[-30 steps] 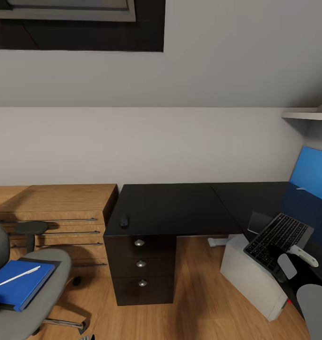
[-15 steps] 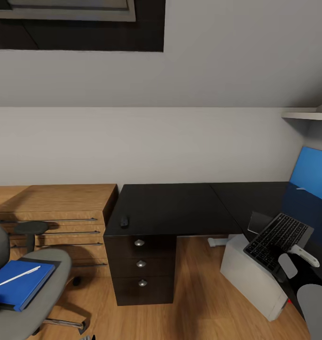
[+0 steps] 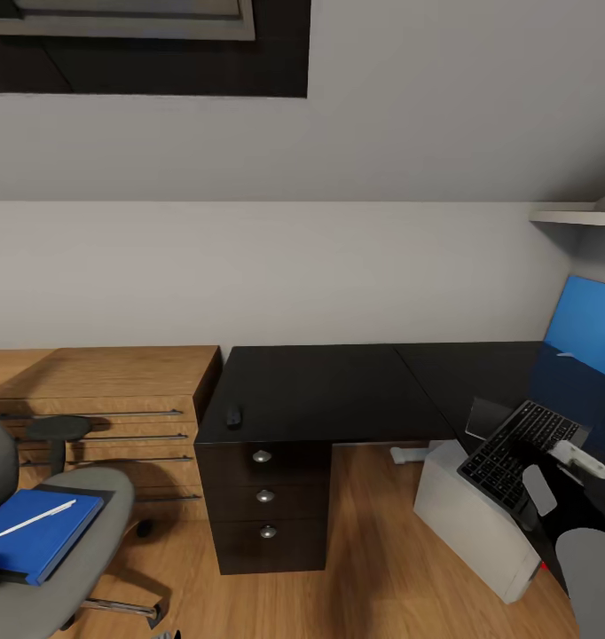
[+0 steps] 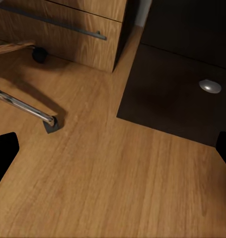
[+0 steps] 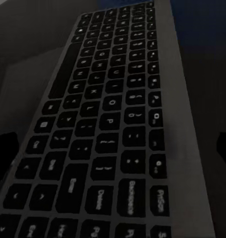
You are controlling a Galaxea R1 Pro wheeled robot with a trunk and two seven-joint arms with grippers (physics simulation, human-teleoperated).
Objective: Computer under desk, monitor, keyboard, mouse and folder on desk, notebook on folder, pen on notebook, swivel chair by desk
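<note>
Two items remain on the swivel chair [image 3: 36,550], folder [image 3: 38,532] and pen [image 3: 35,519]; right gripper [image 3: 526,469] is open over keyboard [image 3: 515,444]; left fingers [image 4: 3,153] spread wide.

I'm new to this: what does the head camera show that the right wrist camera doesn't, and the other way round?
Head view: the whole room corner, with the desk, the mouse on it, the swivel chair carrying the folder and pen, and the computer. Right wrist view: key labels up close, such as Backspace and Delete. Shared: the keyboard.
</note>
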